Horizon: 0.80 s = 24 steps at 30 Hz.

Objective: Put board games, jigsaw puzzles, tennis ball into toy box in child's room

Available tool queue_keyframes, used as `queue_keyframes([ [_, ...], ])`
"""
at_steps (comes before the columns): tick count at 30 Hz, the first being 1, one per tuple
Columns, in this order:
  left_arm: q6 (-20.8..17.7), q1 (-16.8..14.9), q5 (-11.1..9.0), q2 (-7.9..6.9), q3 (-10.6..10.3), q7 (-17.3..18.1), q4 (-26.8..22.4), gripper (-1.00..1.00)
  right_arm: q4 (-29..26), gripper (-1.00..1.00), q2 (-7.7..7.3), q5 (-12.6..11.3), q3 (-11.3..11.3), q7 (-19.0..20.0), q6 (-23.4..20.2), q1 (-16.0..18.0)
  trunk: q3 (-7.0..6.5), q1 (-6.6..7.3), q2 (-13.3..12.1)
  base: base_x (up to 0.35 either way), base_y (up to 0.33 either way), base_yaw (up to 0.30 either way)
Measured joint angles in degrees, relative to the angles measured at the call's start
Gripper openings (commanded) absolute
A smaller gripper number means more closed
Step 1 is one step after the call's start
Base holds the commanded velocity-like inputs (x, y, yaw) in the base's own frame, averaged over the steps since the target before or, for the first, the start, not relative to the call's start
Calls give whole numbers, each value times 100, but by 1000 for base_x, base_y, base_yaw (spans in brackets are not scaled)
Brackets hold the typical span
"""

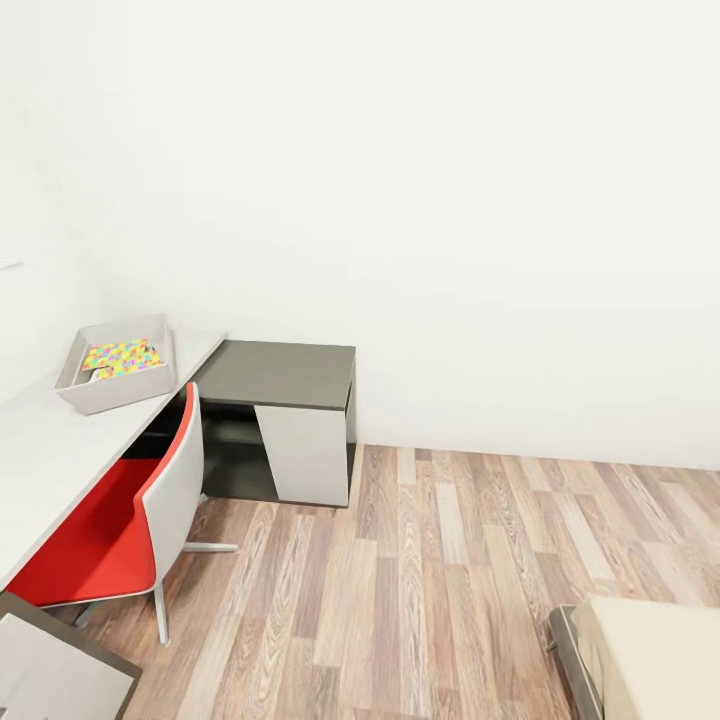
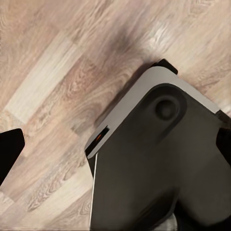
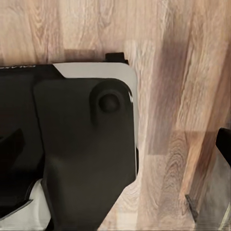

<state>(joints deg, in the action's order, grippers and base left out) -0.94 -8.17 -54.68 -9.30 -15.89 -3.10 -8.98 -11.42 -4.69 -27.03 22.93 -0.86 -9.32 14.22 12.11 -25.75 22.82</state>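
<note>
Both arms down over the floor, toys across the room

The toy box [image 1: 88, 398] sits on the pale table [image 1: 40, 460] with a jigsaw puzzle [image 1: 122, 356] inside, well apart from both grippers. Each wrist view looks onto the robot's base [image 2: 159, 163] and wood floor [image 1: 440, 590]; whether the jaws are parted cannot be told. A bed [image 1: 650, 650] corner shows
</note>
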Motion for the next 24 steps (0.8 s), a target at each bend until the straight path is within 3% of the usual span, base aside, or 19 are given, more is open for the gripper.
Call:
queue_keyframes([
  [10,-45,524,-15,236,2,-22,8,100,109,100,5,-6,-7,-16,62,-747,0,0,0,-3,0,0],
  [24,-47,730,-8,324,3,-24,9,100,119,100,8,-4,-21,-17,73,-903,0,0,0,0,0,0],
])
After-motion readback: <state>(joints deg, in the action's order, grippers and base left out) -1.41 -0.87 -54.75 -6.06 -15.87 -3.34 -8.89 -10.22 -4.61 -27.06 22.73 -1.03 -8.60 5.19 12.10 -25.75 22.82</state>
